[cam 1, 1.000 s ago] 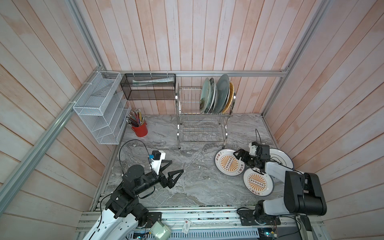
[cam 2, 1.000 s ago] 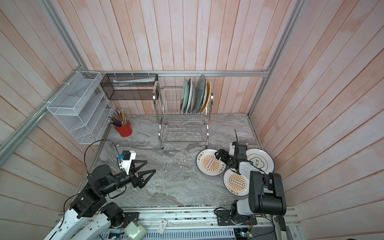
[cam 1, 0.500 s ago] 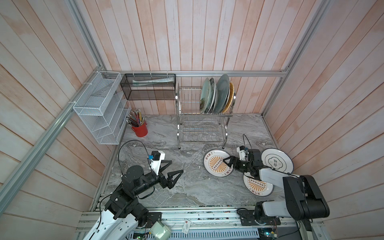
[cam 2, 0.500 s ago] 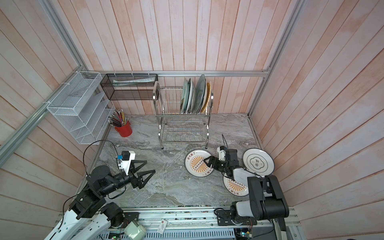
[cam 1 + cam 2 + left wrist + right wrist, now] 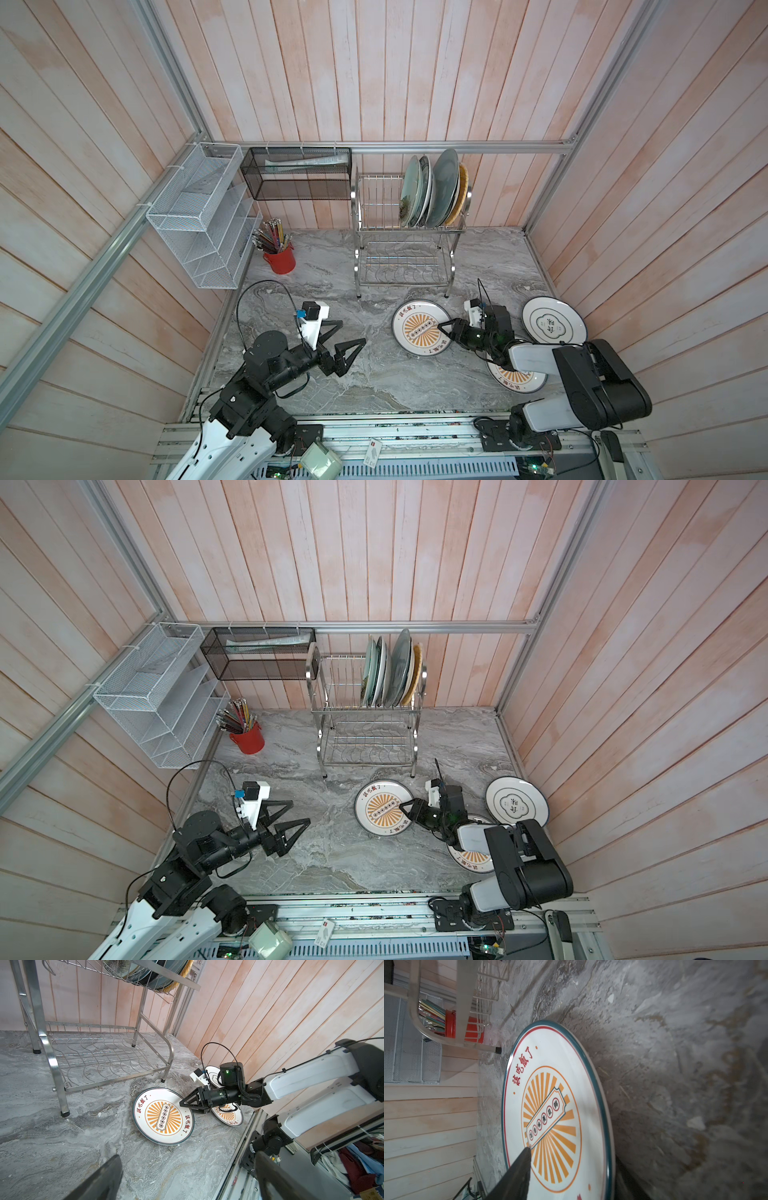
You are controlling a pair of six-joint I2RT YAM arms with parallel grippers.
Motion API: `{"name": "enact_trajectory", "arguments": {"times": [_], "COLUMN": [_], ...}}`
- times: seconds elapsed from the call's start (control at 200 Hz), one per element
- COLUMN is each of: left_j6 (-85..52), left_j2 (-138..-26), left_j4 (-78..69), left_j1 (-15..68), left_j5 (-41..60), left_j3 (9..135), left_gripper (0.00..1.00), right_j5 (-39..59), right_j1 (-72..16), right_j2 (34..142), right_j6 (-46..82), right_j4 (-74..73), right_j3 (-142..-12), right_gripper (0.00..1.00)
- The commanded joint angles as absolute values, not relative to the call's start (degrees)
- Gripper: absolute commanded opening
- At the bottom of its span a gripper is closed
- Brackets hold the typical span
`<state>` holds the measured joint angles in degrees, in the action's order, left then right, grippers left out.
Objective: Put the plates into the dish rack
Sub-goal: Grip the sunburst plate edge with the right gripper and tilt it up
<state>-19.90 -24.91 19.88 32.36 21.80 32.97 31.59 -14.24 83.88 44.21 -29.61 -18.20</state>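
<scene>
An orange-sunburst plate (image 5: pixel 417 328) (image 5: pixel 380 808) (image 5: pixel 162 1118) (image 5: pixel 550 1105) lies in front of the dish rack (image 5: pixel 356 249) (image 5: pixel 321 733) (image 5: pixel 52 1059). My right gripper (image 5: pixel 442 331) (image 5: pixel 405 811) (image 5: pixel 185 1106) (image 5: pixel 571 1159) is closing on its right rim, one finger on the face and one underneath. That edge sits slightly raised. A second sunburst plate (image 5: pixel 515 378) (image 5: pixel 471 860) lies partly under the right arm. A white green-lettered plate (image 5: pixel 552 326) (image 5: pixel 515 806) lies at the far right. Several plates (image 5: pixel 432 191) (image 5: pixel 390 671) stand in the rack's upper tier. My left gripper (image 5: pixel 351 332) (image 5: pixel 300 811) (image 5: pixel 187 1157) hovers open and empty left of the middle.
A red pencil cup (image 5: pixel 281 259) stands left of the rack. A white mesh organiser (image 5: pixel 199 216) and a black mesh basket (image 5: pixel 297 174) hang on the left and back walls. The rack's lower tier (image 5: pixel 401 266) holds nothing. Wooden walls close the sides.
The right gripper has slid left, pushing the sunburst plate towards the middle, and its jaws are closing over the plate's rim. The left arm has not moved.
</scene>
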Motion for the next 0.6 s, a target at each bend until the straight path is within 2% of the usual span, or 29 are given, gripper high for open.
{"name": "enact_trajectory", "arguments": {"times": [0.0, 0.185, 0.255, 0.295, 0.445, 0.595], "left_j6": [-20.7, -22.0, -23.0, -24.2, -27.4, -24.9], "left_j2": [-24.3, -23.9, -23.9, -23.9, -25.1, -29.8], "left_j4": [19.9, 19.3, 18.7, 17.4, 10.2, 3.1], "left_j1": [32.2, 32.2, 32.3, 32.3, 34.3, 42.8], "left_j5": [19.5, 17.2, 17.1, 17.5, 19.7, 15.5], "left_j3": [32.2, 31.8, 31.6, 31.1, 28.8, 27.9], "left_gripper": [1.0, 1.0, 1.0, 0.99, 0.98, 0.98], "right_j5": [28.0, 27.2, 26.7, 25.5, 23.9, 21.8], "right_j1": [-14.7, -15.4, -16.5, -17.7, -21.5, -23.3], "right_j2": [85.8, 85.2, 83.5, 82.1, 75.3, 65.5], "right_j6": [47.9, 49.2, 48.5, 48.0, 48.8, 51.1], "right_j4": [-29.3, -30.0, -27.6, -24.5, -14.1, -4.0], "right_j3": [-16.2, -15.5, -16.6, -17.8, -22.1, -24.7], "right_gripper": [0.44, 0.17, 0.09, 0.0, 0.0, 0.0]}}
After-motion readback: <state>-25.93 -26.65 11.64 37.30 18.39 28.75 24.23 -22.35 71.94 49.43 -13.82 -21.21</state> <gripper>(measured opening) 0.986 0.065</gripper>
